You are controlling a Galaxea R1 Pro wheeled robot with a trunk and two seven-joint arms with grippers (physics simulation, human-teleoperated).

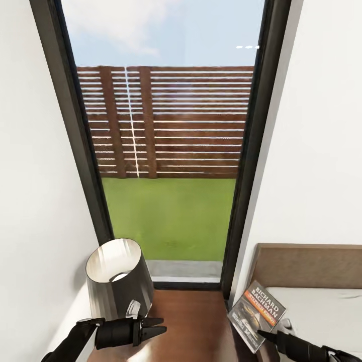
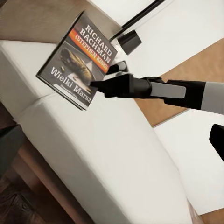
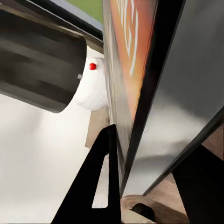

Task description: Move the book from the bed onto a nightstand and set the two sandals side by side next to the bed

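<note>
The book (image 1: 255, 312), dark with an orange band and "Richard Bachman" lettering, hangs tilted in the air over the bed's near corner. My right gripper (image 1: 265, 336) is shut on its lower edge. In the left wrist view the book (image 2: 77, 58) sits over the pale mattress of the bed (image 2: 107, 154), held by the right gripper (image 2: 99, 85). In the right wrist view the book's edge (image 3: 133, 70) runs between the black fingers (image 3: 100, 186). The reddish-brown nightstand (image 1: 201, 322) lies just left of the book. My left gripper (image 1: 157, 327) hovers open over the nightstand's left side. The sandals are out of view.
A grey lamp (image 1: 118, 281) stands on the nightstand's left part, right behind the left gripper. A tall dark-framed window (image 1: 171, 151) rises behind it. White walls close in on both sides. The brown headboard (image 1: 306, 264) backs the bed (image 1: 322, 311) at the right.
</note>
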